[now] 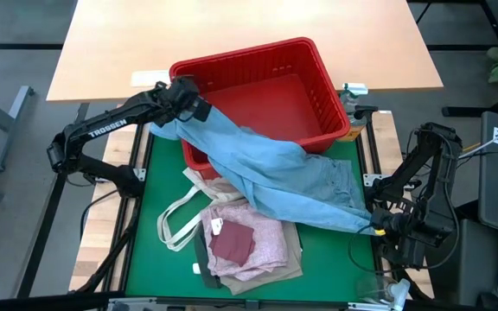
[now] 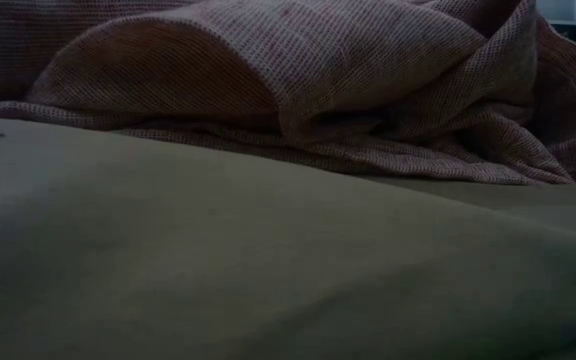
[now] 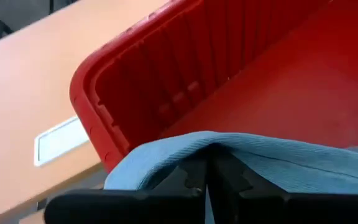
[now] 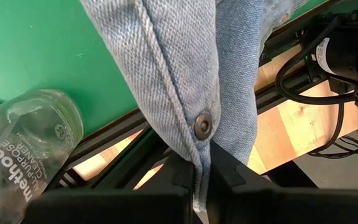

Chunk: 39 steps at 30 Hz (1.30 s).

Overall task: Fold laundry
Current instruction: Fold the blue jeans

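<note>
Stretching light blue denim jeans [image 1: 292, 177] between both clamped end effectors, left [image 1: 182, 108], right [image 1: 375, 226], "method" bottle [image 4: 23, 140] beside

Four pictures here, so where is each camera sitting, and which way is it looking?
High view: above the table, looking down at a slant; both arms show, left gripper and right gripper stretching the jeans between them.
Low view: at table height, looking level; only the pink top and beige trousers fill it, no arm.
Left wrist view: on the left arm, facing the red basket; its fingers are shut on the jeans.
Right wrist view: on the right arm, facing the green mat; its fingers pinch the jeans.
Both wrist views share the jeans.
</note>
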{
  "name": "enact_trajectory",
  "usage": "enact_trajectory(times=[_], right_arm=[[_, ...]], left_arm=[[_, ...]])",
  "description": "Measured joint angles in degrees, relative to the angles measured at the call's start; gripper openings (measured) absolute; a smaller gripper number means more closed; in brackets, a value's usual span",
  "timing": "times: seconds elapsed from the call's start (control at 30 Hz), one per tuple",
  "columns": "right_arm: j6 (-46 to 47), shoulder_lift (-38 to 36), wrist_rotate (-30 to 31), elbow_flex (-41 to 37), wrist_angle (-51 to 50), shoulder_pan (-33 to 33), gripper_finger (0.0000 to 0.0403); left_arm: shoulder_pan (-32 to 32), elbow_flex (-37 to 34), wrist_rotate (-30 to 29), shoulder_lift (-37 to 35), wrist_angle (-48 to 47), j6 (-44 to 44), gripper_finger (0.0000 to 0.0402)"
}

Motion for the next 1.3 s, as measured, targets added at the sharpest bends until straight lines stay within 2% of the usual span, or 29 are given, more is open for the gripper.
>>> enact_trajectory(times=[0.1,0.2,0.3,0.5,0.6,0.8,1.07,1.2,1.3], right_arm=[[-0.02,0.00,0.02,0.00,0.00,0.00,0.0017],[0.00,0.00,0.02,0.00,0.00,0.00,0.0017],[0.00,0.00,0.02,0.00,0.00,0.00,0.0017],[0.00,0.00,0.04,0.00,0.02,0.00,0.0017],[0.00,0.00,0.04,0.00,0.02,0.00,0.0017],[0.00,0.00,0.04,0.00,0.02,0.00,0.0017],[3.01,0.00,0.03,0.00,0.46,0.00,0.0018],[3.33,0.00,-0.02,0.00,0.47,0.00,0.0043],[4.40,0.00,-0.30,0.00,0.54,0.02,0.0077]], left_arm=[[0.00,0.00,-0.78,0.00,0.64,1.42,0.0000],[0.00,0.00,-0.73,0.00,0.58,6.70,0.0011],[-0.02,0.00,-0.67,0.00,0.54,10.24,0.0044],[-0.09,0.00,0.95,-0.21,1.35,10.49,0.0123],[-0.06,0.00,6.13,-1.11,2.07,10.23,0.0139],[0.93,0.72,23.18,-2.59,3.00,6.09,0.0135],[1.86,6.11,34.98,-3.72,2.99,4.29,0.0133],[0.14,7.30,42.45,-3.72,3.05,4.36,0.0133],[-2.01,7.30,44.90,-3.67,2.43,4.43,0.0133]])
